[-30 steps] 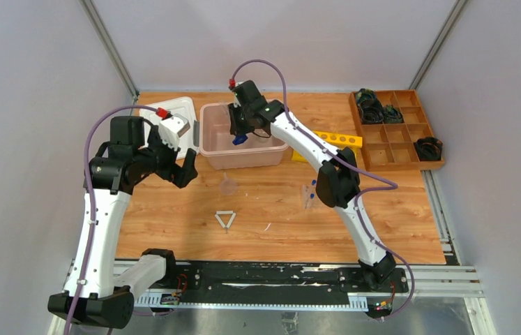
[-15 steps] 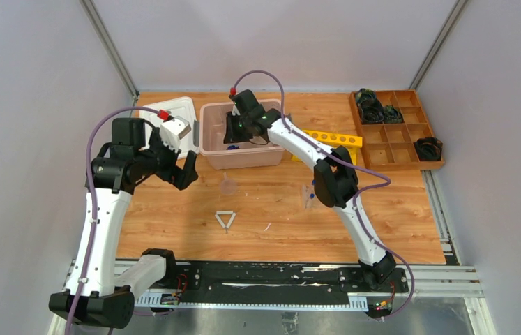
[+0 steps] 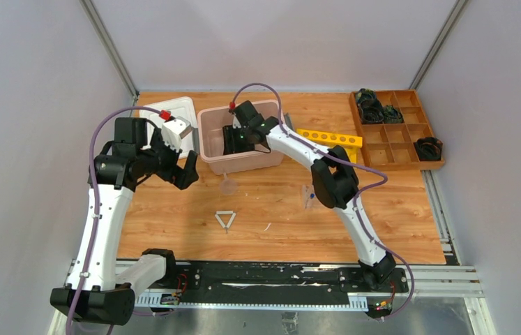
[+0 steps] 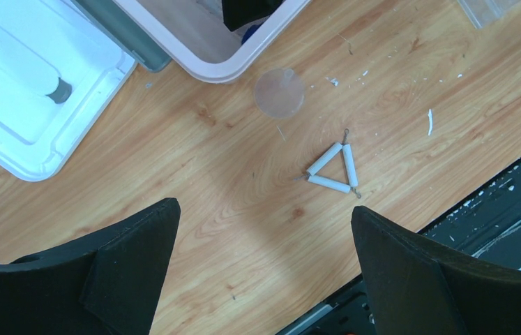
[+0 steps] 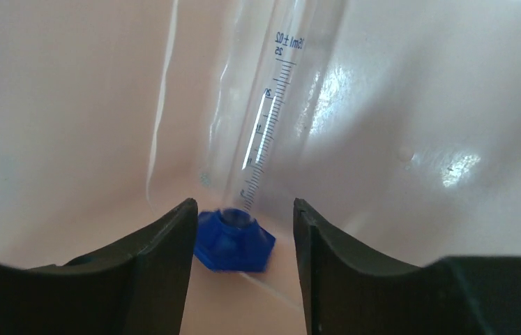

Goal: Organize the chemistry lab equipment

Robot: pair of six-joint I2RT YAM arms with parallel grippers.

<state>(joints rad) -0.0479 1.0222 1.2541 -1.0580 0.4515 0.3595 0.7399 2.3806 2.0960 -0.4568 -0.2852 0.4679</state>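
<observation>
Right gripper (image 3: 233, 139): down inside the pink bin (image 3: 243, 162), at 10 o'clock from the table's middle; jaws parted wider than the tube between them, clamping nothing.
Graduated cylinder (image 5: 264, 118): lying in the bin, blue hexagonal foot (image 5: 235, 241) nearest the wrist camera and between the two fingers, tube running off toward 12 o'clock in that view; contact between foot and finger impossible to tell.
Handling of the cylinder: probably light, stiff, slick-walled and breakable (glass or clear plastic, not clear which); likely to roll on its side, so best taken across the tube just above the foot, with a soft squeeze.
Left gripper (image 4: 264, 209): hanging over bare wood at 9 o'clock of the table, jaws spread wide, empty.
White triangle (image 4: 332, 169): flat on the wood at 6 o'clock from the bin, apart from everything else; looks light and rigid, best pinched across one rod.
Clear round glass piece (image 4: 280, 92): just beside the bin's near wall, at 12 o'clock from the triangle; thin, fragile, hard to see, wants a gentle pinch.
Capped tubes (image 3: 308, 197): on the wood at 2 o'clock from the triangle, near the right forearm; light, prone to rolling.
Progress: seemingly midway, cylinder binned, several pieces left on the wood.
</observation>
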